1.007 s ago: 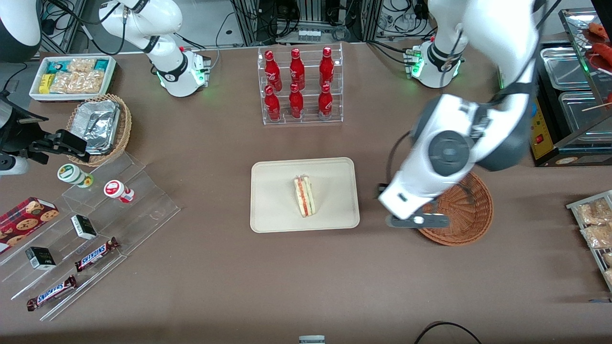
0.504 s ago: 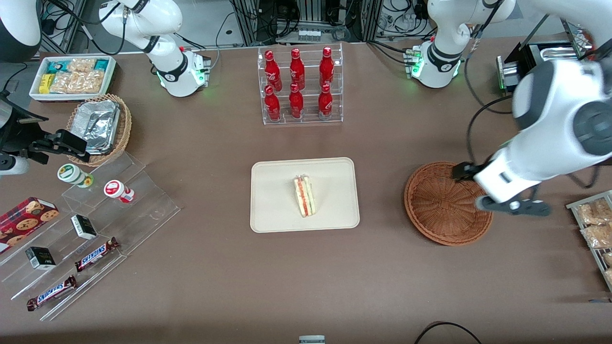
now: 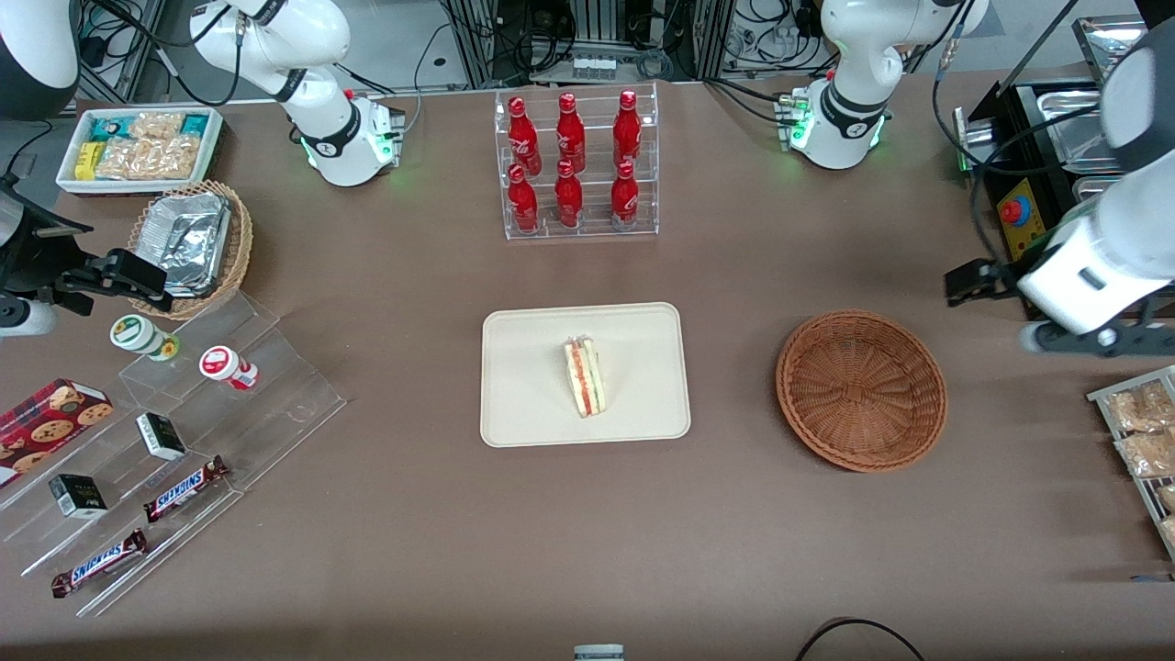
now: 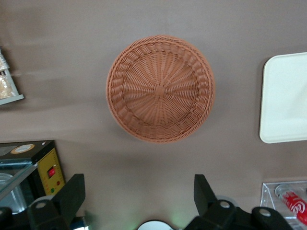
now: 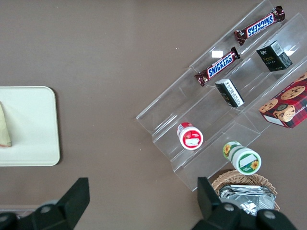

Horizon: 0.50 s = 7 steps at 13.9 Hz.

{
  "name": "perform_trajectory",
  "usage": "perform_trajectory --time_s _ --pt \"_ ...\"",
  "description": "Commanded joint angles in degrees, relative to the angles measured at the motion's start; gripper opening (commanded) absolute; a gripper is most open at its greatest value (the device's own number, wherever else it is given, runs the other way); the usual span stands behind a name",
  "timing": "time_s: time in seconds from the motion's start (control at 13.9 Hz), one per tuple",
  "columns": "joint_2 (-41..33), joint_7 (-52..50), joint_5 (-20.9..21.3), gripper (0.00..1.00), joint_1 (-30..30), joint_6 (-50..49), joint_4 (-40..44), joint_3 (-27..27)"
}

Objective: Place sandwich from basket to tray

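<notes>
And the left arm swings clear! A second ago it hung over the basket (image 3: 861, 390); now its end effector (image 3: 1069, 338) sits out toward the working arm's end of the bench (image 3: 413, 532), well apart from the wicker, fingers (image 4: 72, 194) spread wide and holding nothing. The basket lies empty. The sandwich (image 3: 585, 376) rests on the tray (image 3: 523, 404), near its middle, exactly where it sat through the whole retreat. That looks like a finished placement, with only the pull-back to rest remaining.
</notes>
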Motion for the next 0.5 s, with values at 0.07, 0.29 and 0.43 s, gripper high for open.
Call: perform_trajectory --time_s 0.07,0.29,0.43 --pt "-4.4 3.4 0.4 1.00 4.7 -1.8 -2.1 -2.0" --pt "-5.5 4.2 0.4 1.00 5.2 -4.3 -1.6 -1.7" --pt "-5.6 4.1 0.4 1.00 5.2 -3.7 -2.4 -1.6"
